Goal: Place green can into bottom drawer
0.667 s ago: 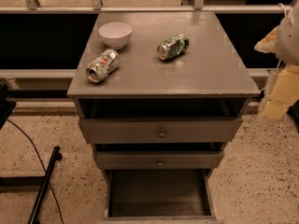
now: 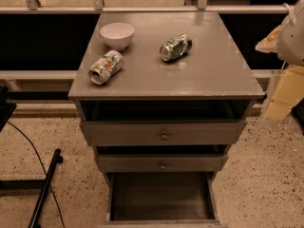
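Observation:
The green can (image 2: pixel 175 47) lies on its side on the grey cabinet top (image 2: pixel 209 75), right of centre. The bottom drawer (image 2: pixel 161 199) is pulled open at the foot of the cabinet, and its dark floor shows nothing in it. My gripper (image 2: pixel 279 102) hangs at the right edge of the view, beside the cabinet's right front corner. It is above the level of the top, well to the right of the green can, and holds nothing that I can see.
A white bowl (image 2: pixel 117 34) and a silver-white can (image 2: pixel 105 67) with red and green marks sit on the left of the top. Two shallower drawers with round knobs (image 2: pixel 164 135) are partly open above the bottom drawer. A black stand and cable (image 2: pixel 45 184) lie on the floor at the left.

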Robot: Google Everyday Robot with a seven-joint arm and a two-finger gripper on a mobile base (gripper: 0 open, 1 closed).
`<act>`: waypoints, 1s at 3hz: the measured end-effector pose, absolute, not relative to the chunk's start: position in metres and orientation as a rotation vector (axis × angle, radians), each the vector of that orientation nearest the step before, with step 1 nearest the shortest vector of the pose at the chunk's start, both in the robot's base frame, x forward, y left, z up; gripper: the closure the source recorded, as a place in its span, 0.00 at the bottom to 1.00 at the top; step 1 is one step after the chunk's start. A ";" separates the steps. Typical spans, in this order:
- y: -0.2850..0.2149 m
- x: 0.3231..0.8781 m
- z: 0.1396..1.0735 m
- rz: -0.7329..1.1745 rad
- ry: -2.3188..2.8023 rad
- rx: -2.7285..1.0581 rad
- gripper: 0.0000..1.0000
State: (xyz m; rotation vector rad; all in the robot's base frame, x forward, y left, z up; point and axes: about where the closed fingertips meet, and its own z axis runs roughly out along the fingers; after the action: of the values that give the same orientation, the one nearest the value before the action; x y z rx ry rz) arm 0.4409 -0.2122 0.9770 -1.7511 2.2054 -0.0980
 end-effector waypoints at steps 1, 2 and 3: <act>-0.196 0.471 0.971 -0.101 2.105 -1.826 0.00; -0.185 0.509 0.967 -0.116 2.002 -1.905 0.00; -0.172 0.548 0.964 -0.122 1.900 -1.984 0.00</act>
State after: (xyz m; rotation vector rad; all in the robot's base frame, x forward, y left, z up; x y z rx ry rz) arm 0.5478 -0.1721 0.9642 -1.9844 1.9001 -0.1224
